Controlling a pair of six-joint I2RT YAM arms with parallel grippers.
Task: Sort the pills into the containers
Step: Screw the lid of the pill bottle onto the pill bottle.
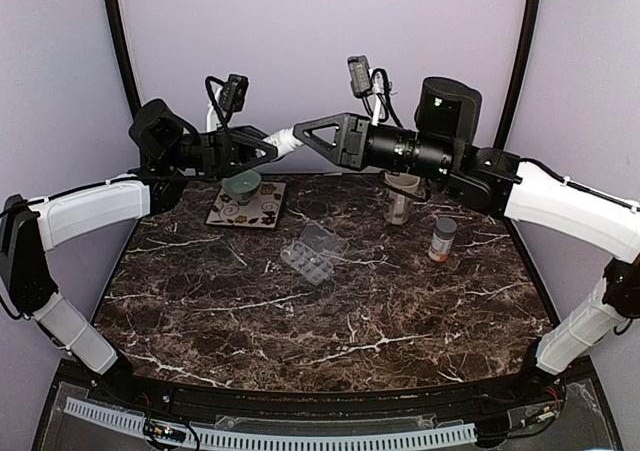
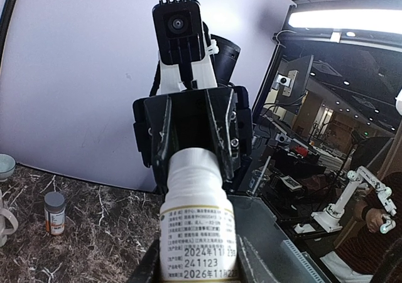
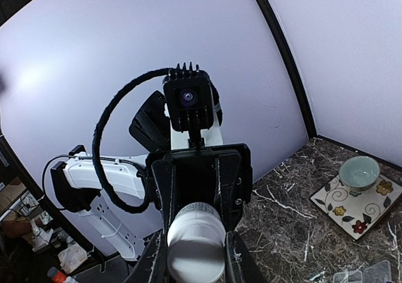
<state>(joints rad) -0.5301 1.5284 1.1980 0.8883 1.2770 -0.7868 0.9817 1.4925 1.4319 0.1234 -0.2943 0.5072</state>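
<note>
Table [image 1: 330,321] dark brown marble, veined white. Tile [image 1: 262,211] cream, with swirls and red and yellow flowers. Bowl [image 1: 241,184] pale green. Organizer [image 1: 314,252] clear. Orange bottle [image 1: 442,240], pale cap. White bottle [image 2: 198,220] bears black print and a gold band. Arms [image 1: 90,211] white and black, walls [image 1: 300,31] lilac.

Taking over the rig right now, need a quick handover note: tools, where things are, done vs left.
Left tool: shut on the white bottle at its body end, held in the air over the far side of the table.
Right tool: shut on the same bottle's cap end, facing the left one.
Pill organizer: mid-table, lid open; no pills visible in the cells from above.
Orange bottle: upright, capped, right of the organizer.
Done: white bottle gripped by both tools.
Left: cap off, then sort the pills into the cells.
</note>
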